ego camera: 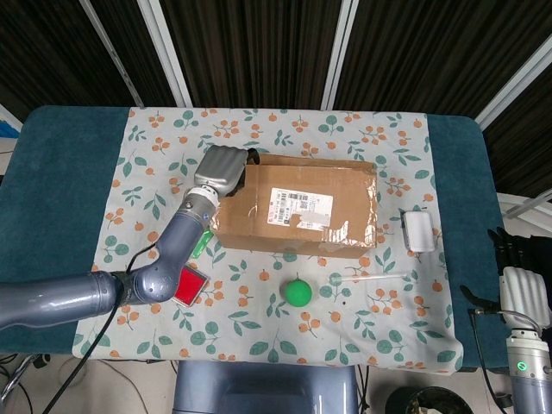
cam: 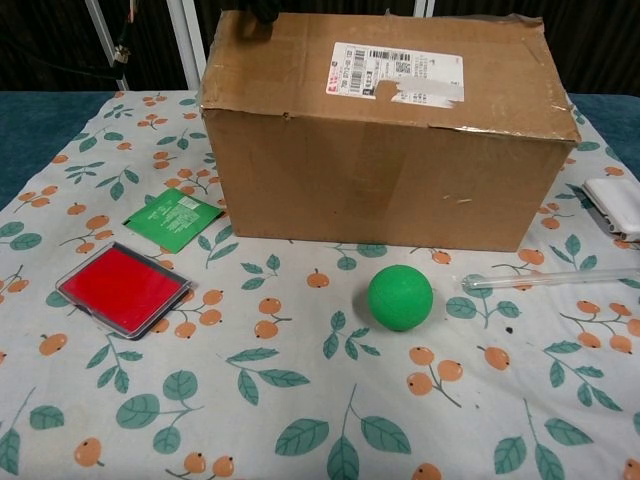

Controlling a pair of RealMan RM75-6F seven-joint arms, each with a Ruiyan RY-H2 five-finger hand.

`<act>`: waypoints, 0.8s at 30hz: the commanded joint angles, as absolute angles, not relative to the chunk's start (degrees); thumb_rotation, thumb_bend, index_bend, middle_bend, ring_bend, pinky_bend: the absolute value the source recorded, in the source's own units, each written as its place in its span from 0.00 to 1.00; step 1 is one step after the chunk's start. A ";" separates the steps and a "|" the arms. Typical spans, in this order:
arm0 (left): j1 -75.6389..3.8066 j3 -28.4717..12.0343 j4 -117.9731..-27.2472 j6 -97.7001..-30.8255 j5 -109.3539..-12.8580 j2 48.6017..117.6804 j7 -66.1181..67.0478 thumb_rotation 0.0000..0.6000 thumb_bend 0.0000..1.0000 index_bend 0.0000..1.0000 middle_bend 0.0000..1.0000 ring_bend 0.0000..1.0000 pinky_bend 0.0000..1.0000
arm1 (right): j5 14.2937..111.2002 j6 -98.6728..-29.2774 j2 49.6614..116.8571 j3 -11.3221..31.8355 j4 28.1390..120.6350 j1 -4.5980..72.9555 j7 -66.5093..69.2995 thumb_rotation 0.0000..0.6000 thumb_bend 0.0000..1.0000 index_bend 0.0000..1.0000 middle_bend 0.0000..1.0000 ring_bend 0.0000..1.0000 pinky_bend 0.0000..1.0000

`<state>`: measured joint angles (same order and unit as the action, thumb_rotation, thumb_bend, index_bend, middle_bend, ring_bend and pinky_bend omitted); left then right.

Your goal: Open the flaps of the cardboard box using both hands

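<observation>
The brown cardboard box (ego camera: 297,207) with a white shipping label lies in the middle of the floral cloth, flaps down under tape. In the chest view the box (cam: 385,150) leans, its top turned toward the camera. My left hand (ego camera: 222,171) sits on the box's far-left top corner, fingers curled over the edge; only dark fingertips (cam: 255,12) show in the chest view. My right hand (ego camera: 522,289) hangs off the table's right edge, fingers straight, holding nothing.
A green ball (cam: 400,297) lies in front of the box. A red flat case (cam: 123,288) and a green packet (cam: 173,219) lie left of it. A white block (ego camera: 420,231) and a clear tube (ego camera: 373,278) lie at the right.
</observation>
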<state>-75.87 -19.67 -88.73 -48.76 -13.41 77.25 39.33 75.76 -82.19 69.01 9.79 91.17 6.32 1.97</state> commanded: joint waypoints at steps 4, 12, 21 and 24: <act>-74.07 -21.62 -94.98 -50.08 -16.27 73.29 34.65 1.00 1.00 0.32 0.51 0.40 0.48 | 75.72 -81.90 69.16 9.60 91.23 6.38 1.74 1.00 0.24 0.00 0.00 0.00 0.23; -72.51 -24.65 -103.52 -50.98 -17.11 68.46 29.36 1.00 1.00 0.32 0.51 0.40 0.48 | 75.34 -81.69 69.17 9.66 91.33 6.37 1.74 1.00 0.24 0.00 0.00 0.00 0.23; -71.26 -26.40 -113.10 -51.77 -17.94 63.04 25.14 1.00 1.00 0.31 0.51 0.40 0.48 | 75.33 -81.45 69.10 9.52 91.59 6.39 1.65 1.00 0.24 0.00 0.00 0.00 0.23; -70.83 -26.03 -116.74 -52.31 -18.30 61.41 24.44 1.00 1.00 0.31 0.51 0.40 0.48 | 75.14 -81.38 69.03 9.56 91.71 6.37 1.65 1.00 0.24 0.00 0.00 0.00 0.23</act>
